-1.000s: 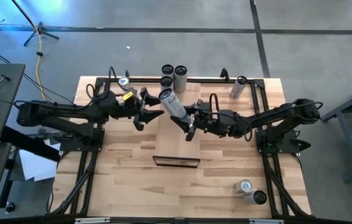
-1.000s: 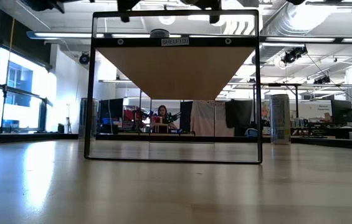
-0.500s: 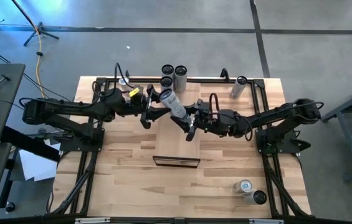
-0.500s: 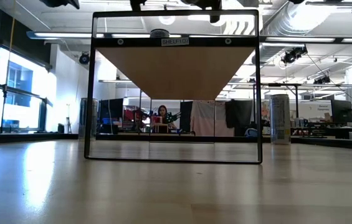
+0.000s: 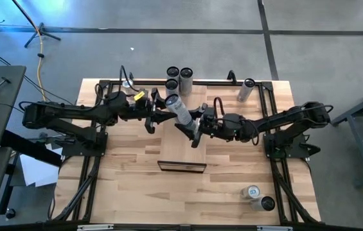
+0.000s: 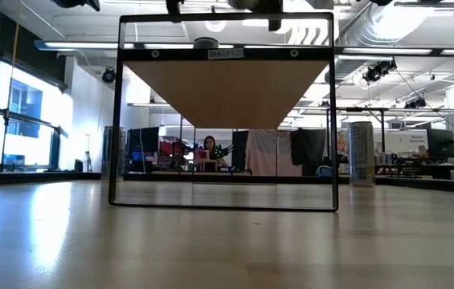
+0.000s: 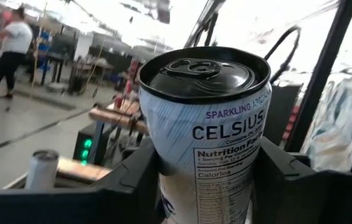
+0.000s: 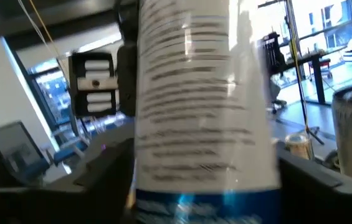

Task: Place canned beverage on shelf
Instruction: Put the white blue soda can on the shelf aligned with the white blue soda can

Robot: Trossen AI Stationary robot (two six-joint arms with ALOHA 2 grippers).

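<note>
A white-and-blue Celsius can (image 5: 178, 110) is held tilted above the far end of the shelf (image 5: 182, 151), a pale board on a dark frame, also in the low view (image 6: 227, 88). My right gripper (image 5: 190, 126) is opening around the can's lower part. My left gripper (image 5: 166, 108) has come in from the table's left. Its two fingers stand close on either side of the can just under the top rim (image 7: 204, 68). The low view shows parts of the grippers at its top edge, but not the can. My right gripper has the can's lower body (image 8: 204, 155) between its two opening fingers (image 8: 101, 177), coming from the table's right. The can is lifted clear of the shelf and leans with its top toward the far left. My left gripper's fingers (image 7: 139, 180) flank the can's upper body (image 7: 225, 162). I cannot tell whether they touch it.
Three cans (image 5: 178, 76) stand on the far end of the shelf, one more at the far left (image 5: 127, 83) and one at the far right (image 5: 246, 90). Two cans (image 5: 259, 197) are near the front right corner. Dark frame rails run along the table's sides.
My left gripper has gone toward the table's right and far side, up to the can's top, and now stands around it. My right gripper and the can have kept nearly still.
</note>
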